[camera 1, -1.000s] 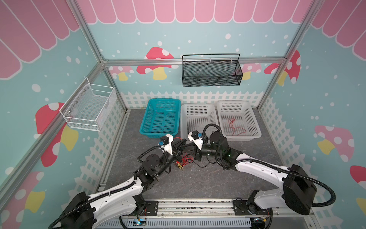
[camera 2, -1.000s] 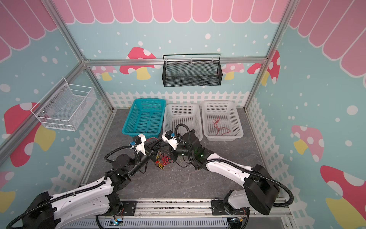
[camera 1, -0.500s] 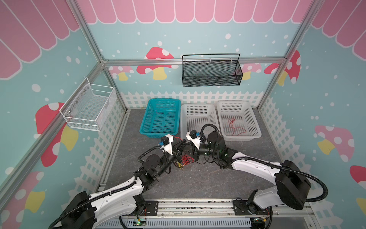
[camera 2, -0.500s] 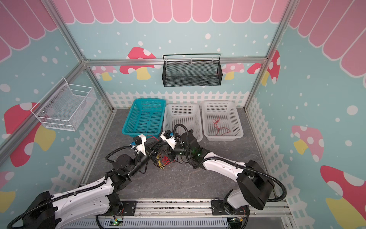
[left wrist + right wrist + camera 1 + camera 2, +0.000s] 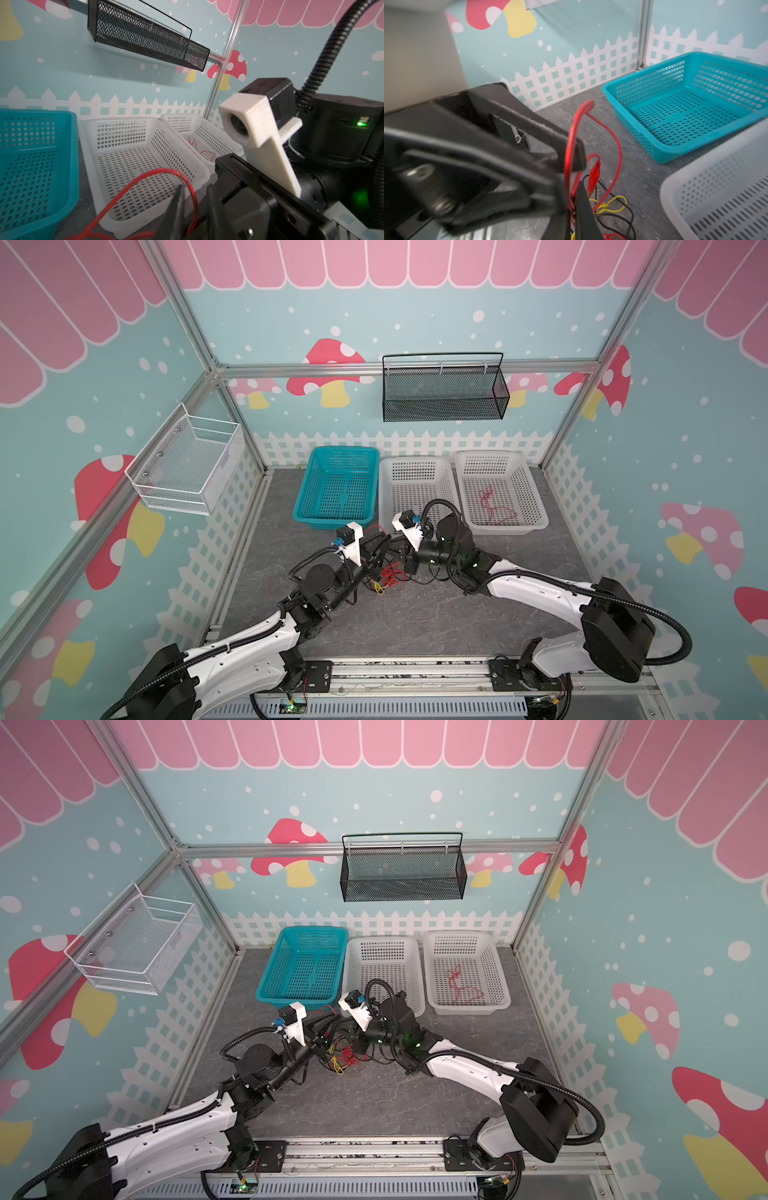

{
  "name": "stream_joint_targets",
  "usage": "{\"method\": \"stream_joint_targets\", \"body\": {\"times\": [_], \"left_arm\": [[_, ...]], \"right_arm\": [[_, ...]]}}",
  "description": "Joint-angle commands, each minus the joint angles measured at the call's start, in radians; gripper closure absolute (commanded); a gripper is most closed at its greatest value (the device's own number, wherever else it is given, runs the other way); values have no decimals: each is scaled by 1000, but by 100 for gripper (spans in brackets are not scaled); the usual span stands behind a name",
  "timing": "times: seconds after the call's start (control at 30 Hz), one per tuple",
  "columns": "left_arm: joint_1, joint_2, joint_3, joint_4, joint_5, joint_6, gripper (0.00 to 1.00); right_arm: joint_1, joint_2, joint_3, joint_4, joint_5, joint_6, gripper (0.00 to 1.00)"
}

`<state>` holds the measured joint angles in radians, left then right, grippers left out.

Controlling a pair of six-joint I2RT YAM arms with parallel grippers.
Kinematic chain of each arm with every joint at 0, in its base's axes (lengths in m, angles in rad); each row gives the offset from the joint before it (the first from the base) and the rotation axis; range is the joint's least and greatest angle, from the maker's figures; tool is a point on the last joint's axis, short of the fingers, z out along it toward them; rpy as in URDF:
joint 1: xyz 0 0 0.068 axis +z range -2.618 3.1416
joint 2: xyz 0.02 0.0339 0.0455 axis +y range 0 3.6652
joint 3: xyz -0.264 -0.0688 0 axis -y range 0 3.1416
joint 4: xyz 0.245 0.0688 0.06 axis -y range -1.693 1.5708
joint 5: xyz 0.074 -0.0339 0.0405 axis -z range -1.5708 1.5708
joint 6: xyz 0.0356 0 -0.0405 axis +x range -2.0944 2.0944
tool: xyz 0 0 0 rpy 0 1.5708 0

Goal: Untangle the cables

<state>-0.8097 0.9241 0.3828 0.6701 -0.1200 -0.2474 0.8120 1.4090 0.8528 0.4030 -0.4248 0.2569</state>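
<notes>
1. On the grey stone-patterned floor [image 5: 415,622], a tangle of thin red, yellow and black cables [image 5: 388,573] lies near the teal plastic basket [image 5: 328,519].
2. Left gripper [image 5: 195,193]: fingers spread, a loop of red cable [image 5: 133,185] draped around one.
3. Right gripper [image 5: 571,203]: pressed together, pinching that red cable.

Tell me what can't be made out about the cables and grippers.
Cable tangle: crossings too small in both top views, partly under the grippers.
Right gripper: fingertips partly hidden by the left gripper in the right wrist view; grip on the red cable unclear.
Left gripper: blurred in the right wrist view.
</notes>
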Motion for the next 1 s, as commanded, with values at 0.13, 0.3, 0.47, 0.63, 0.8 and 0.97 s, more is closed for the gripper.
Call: {"method": "stream_joint_targets", "body": {"times": [0.13, 0.3, 0.47, 0.63, 0.8, 0.97], "left_arm": [[7, -113, -47, -90, -50, 65, 40], [9, -180, -79, -154, -72, 100, 38], [9, -208, -119, -195, -107, 114, 39], [9, -167, -154, -180, -89, 151, 39], [7, -74, -171, -119, -74, 209, 39], [7, -5, -164, -86, -87, 219, 39]], "right_arm": [[-3, -65, 123, -152, 194, -63, 100], [-2, -91, 178, -203, 182, -80, 100], [-1, -112, 256, -268, 110, -110, 100], [0, -124, 320, -319, 53, -135, 100], [-1, -123, 375, -352, 10, -143, 100], [-1, -127, 394, -354, 14, -145, 100]]}}
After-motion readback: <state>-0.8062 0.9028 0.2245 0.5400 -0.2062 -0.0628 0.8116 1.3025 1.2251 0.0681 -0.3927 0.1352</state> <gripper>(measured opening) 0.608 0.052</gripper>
